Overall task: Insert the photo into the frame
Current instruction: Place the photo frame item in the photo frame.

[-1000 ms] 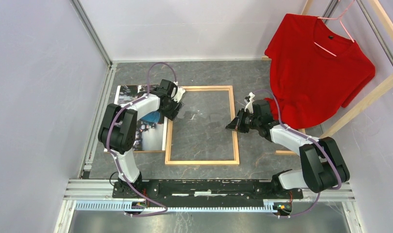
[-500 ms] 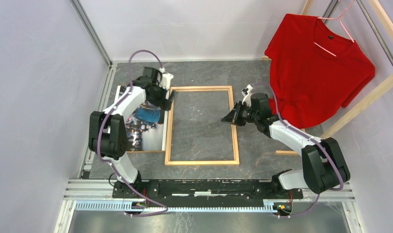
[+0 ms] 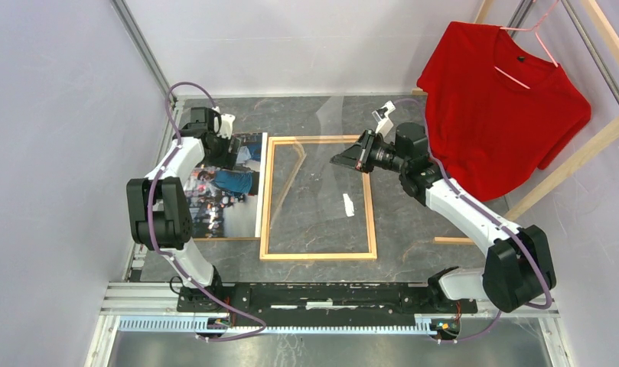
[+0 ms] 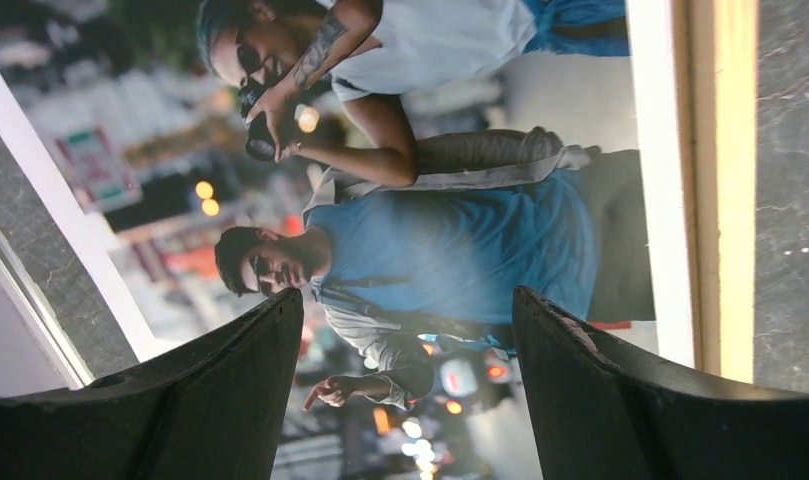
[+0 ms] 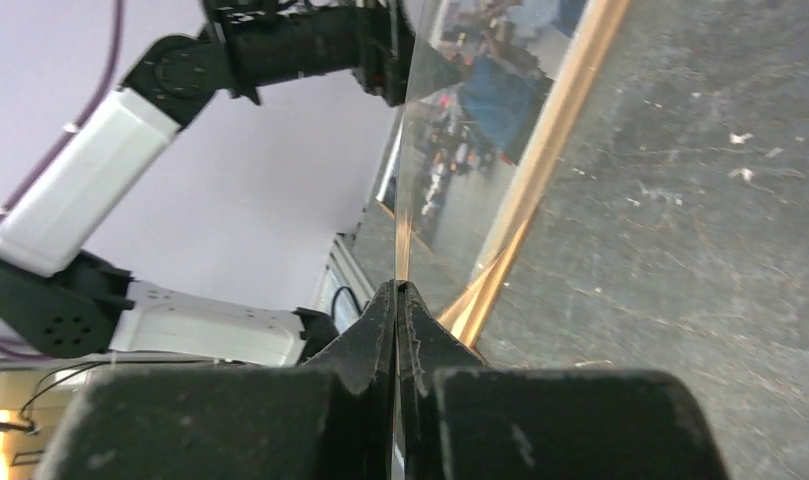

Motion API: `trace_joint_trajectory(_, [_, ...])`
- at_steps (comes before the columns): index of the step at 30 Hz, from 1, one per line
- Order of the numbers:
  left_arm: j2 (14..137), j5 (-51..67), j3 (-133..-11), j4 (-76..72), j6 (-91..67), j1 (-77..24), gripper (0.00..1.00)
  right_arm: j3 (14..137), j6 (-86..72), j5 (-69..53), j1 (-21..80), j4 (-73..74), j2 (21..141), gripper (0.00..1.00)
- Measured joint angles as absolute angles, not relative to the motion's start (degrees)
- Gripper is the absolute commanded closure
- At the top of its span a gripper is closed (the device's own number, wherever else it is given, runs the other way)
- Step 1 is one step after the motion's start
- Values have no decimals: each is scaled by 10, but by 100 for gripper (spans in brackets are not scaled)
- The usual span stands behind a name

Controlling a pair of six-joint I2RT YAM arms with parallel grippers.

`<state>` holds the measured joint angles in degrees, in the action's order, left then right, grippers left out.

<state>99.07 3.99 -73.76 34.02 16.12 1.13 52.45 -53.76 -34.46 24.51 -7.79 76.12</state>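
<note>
The right gripper (image 3: 346,159) (image 5: 397,290) was pinched fully closed on the edge of a thin, clear, flexible pane (image 3: 321,164) (image 5: 460,140). The pane stood tipped up over the light wooden rectangular frame (image 3: 319,256) with the held edge high; whether its low edge rested on the rails could not be told. The left gripper (image 3: 228,145) (image 4: 408,300) hovered with its jaws wide apart and nothing between them, above the far end of the large white-edged photo (image 3: 228,200) (image 4: 450,240) of people in blue and dark clothes. The photo lay flat on the grey stone-patterned table (image 3: 321,115), just beside the frame's left rail and outside it. The step in hand looked to be clearing the pane away so the print could go in. To do it well, the right arm would probably need to keep its pinch square on the edge, since a sheet that thin and slick could pivot or slip. It should also carry the pane well clear of the opening before setting it down flat. The left gripper would likely do best to come down at the photo's white border, where a finger could get under the thin sheet without creasing it. The frame held nothing: only bare table showed through its opening.
</note>
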Motion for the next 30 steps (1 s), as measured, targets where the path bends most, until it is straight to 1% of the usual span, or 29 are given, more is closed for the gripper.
trace_joint_trajectory(9, [991,31,-720,333,161,19,19,537,-605,-375,266,-148,772,97])
trace_joint_trajectory(14, [991,31,-712,328,161,19,19,569,-603,-390,291,-159,788,97])
trace_joint_trajectory(19, [991,30,-709,327,161,19,19,568,-579,-410,295,-167,788,97])
trace_joint_trajectory(22, [991,30,-708,326,161,19,19,551,-550,-417,295,-166,786,97])
trace_joint_trajectory(30, [991,30,-708,326,161,19,19,451,-477,-406,283,-120,794,97])
